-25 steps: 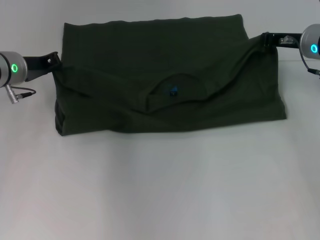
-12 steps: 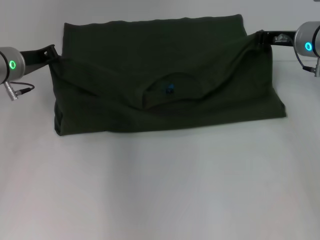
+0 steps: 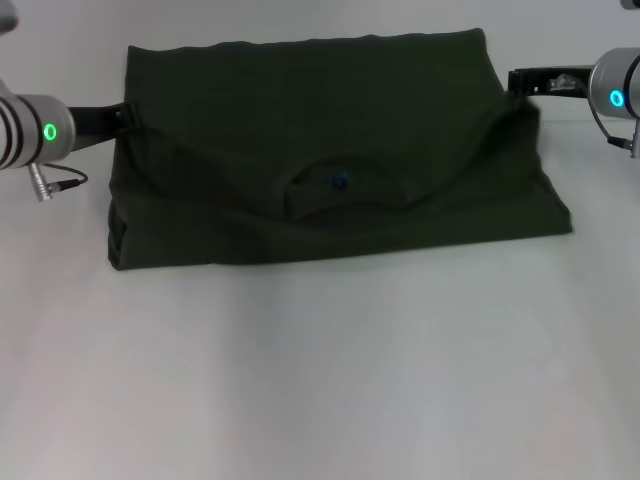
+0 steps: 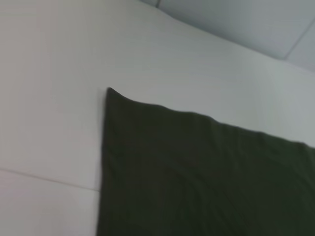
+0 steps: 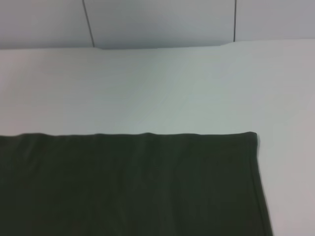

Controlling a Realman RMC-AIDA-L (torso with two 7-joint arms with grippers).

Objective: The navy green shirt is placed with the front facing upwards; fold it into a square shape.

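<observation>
I hold my left gripper [image 3: 125, 115] and right gripper [image 3: 520, 82] at the shirt [image 3: 330, 150] edges, to fold it; grip unclear.

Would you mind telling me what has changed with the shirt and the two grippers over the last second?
Both grippers have shifted at the shirt's side edges: the left gripper came inward and slightly up, and the right gripper dropped slightly and drew a little inward. The raised side corners of the top layer have sunk, so the cloth now lies flatter. The shirt's outline on the table and its collar stayed put.
</observation>
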